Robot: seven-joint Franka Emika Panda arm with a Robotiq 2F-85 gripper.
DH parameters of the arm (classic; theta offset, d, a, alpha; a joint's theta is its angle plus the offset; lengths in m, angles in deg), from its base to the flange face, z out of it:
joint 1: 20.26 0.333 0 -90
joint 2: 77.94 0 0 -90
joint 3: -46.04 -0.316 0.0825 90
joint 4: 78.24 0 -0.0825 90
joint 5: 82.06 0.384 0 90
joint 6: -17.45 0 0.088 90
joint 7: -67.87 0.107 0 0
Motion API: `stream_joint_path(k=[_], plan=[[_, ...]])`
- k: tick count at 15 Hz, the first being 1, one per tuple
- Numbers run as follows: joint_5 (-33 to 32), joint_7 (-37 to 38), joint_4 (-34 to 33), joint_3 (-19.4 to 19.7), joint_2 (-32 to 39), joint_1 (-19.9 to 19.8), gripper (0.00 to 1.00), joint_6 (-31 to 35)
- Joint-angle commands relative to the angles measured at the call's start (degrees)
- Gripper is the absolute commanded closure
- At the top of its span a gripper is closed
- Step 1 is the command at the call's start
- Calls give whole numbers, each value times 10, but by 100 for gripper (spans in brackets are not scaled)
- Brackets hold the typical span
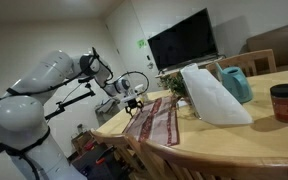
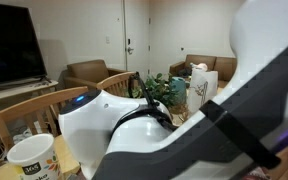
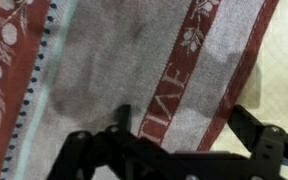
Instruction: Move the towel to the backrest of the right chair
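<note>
The towel [image 1: 154,121], dark red with grey stripes, lies flat on the wooden table's near-left corner. It fills the wrist view [image 3: 134,60], where pale lettering shows on a red stripe. My gripper [image 1: 134,101] is right over the towel's far end, pointing down. In the wrist view its jaws [image 3: 184,125] are open and straddle a red stripe and the grey band beside it. The towel looks flat between them. A light-brown chair with a wide curved top rail [image 1: 219,160] stands in the foreground, bare. My arm hides the towel in an exterior view.
A big white bag [image 1: 216,95], a teal pitcher [image 1: 236,82], a plant [image 1: 176,84] and a black-lidded jar [image 1: 284,101] stand on the table [image 1: 274,135]. More wooden chairs stand around [image 1: 250,62] [image 2: 32,108] [image 2: 119,84]. A white cup [image 2: 29,156] stands near my arm.
</note>
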State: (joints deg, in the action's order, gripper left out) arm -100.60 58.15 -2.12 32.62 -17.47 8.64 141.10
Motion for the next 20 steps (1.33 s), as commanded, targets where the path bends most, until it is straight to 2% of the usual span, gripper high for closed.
stream_joint_path(k=[1,3,4,5,7,15,20], plan=[[6,-2,-18,14,3,6,0,-34],[5,-6,-13,17,2,2,1,-37],[5,-4,-11,18,1,1,26,-34],[3,-4,-10,20,0,2,26,-36],[0,-4,-8,21,-6,4,38,-43],[-14,-5,-5,24,-31,14,99,-68],[-54,20,32,29,-97,23,99,-95]])
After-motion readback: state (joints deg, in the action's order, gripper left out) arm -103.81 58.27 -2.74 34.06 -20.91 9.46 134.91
